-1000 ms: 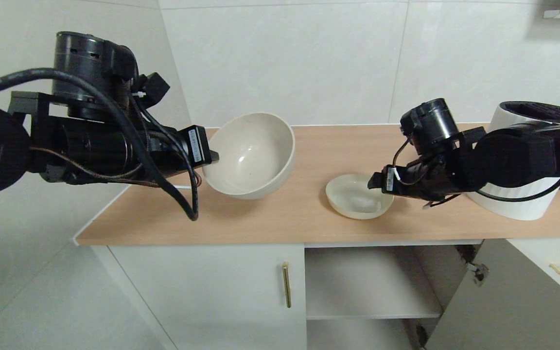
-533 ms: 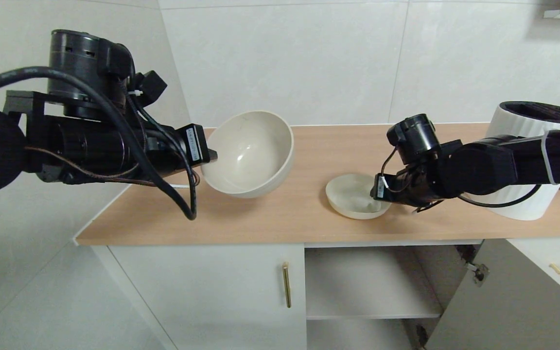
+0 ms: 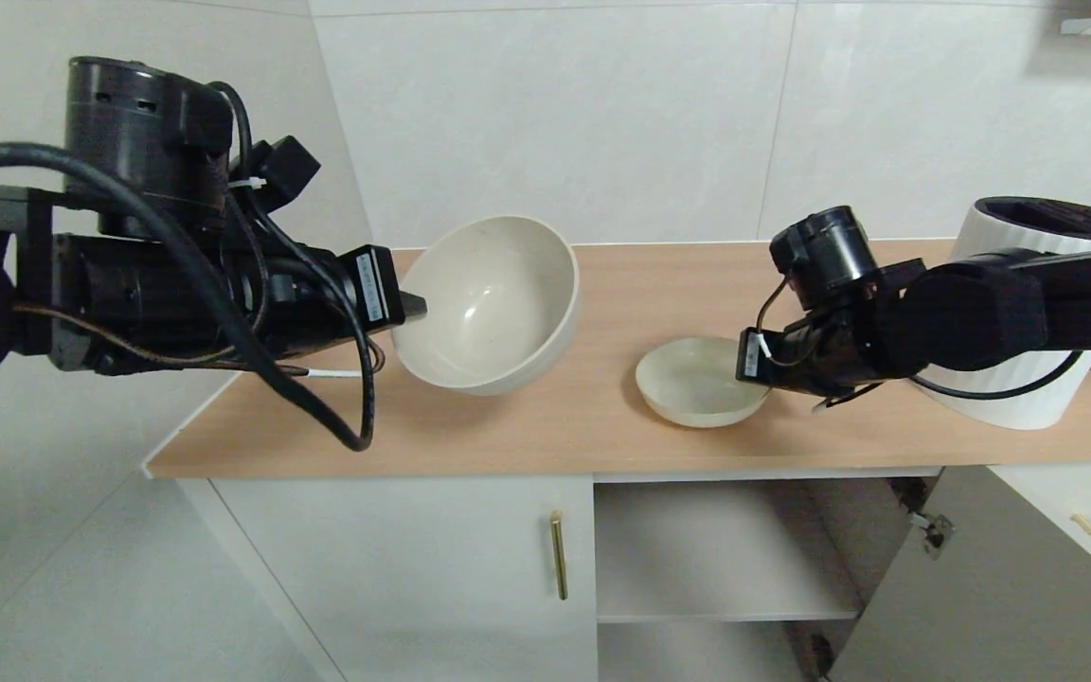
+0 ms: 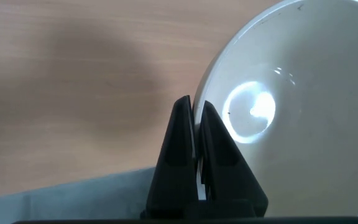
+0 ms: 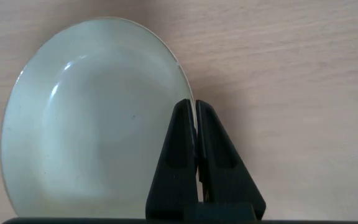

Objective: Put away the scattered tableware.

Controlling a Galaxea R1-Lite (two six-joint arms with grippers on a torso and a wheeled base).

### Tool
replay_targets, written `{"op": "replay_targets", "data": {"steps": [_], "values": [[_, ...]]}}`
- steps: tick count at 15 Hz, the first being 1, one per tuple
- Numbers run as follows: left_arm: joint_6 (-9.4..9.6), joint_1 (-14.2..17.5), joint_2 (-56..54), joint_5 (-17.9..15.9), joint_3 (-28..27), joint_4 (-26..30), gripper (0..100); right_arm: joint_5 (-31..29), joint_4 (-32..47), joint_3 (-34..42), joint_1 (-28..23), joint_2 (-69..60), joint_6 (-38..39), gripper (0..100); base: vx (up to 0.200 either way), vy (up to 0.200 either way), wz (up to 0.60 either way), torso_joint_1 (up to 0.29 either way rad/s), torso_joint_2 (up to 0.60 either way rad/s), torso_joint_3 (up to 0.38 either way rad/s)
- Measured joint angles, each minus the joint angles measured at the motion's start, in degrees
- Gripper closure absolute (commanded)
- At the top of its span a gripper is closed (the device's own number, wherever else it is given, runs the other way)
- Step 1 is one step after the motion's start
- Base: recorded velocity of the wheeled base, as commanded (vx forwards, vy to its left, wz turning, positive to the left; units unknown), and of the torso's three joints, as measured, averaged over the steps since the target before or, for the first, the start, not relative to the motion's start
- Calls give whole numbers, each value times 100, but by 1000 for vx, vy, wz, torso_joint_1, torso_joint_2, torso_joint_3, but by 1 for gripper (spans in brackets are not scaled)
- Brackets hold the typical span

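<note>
a: tableware count?

b: two pieces. one large cream ceramic bowl [image 3: 493, 303], left of centre, and one small pale shallow dish [image 3: 697, 379], right of centre, down at the wooden bench [image 3: 545, 440].

a: put away?

b: neither, i judge. the left hand [image 4: 193, 109] pinches the bowl's rim and holds it tilted above the bench. the right hand [image 5: 196, 109] is clamped on the dish's rim. both have yet to reach the open white cupboard shelf [image 3: 716, 568], lower centre.

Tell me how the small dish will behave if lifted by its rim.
Likely stiff: the small dish looks hard and glazed. The right gripper pinches one thin rim edge, so it may tilt or slip. Shallow and thin, probably light.
</note>
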Motion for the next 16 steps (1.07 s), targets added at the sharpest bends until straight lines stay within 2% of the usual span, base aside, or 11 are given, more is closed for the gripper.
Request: {"op": "replay_targets", "data": {"steps": [3,7,10,15,16], "values": [[9,-104,-239,-30,323,-55,100,38,184,336,190,-733,-9,100,0,0,0,0,0,0],[2,-187,-451,-20,711,-55,100,-367,215,925,411,-1560,11,100,0,0,0,0,0,0],[-11,-263,-591,-11,986,-57,100,-749,190,1367,545,-1896,38,100,-200,0,0,6,1,2],[-11,-335,-622,-11,1069,-49,100,-937,176,2128,722,-2406,41,100,-200,0,0,-4,-3,4],[-11,-350,-617,-18,1072,-54,100,-997,202,2302,741,-2470,40,100,0,0,0,0,0,0]]}}
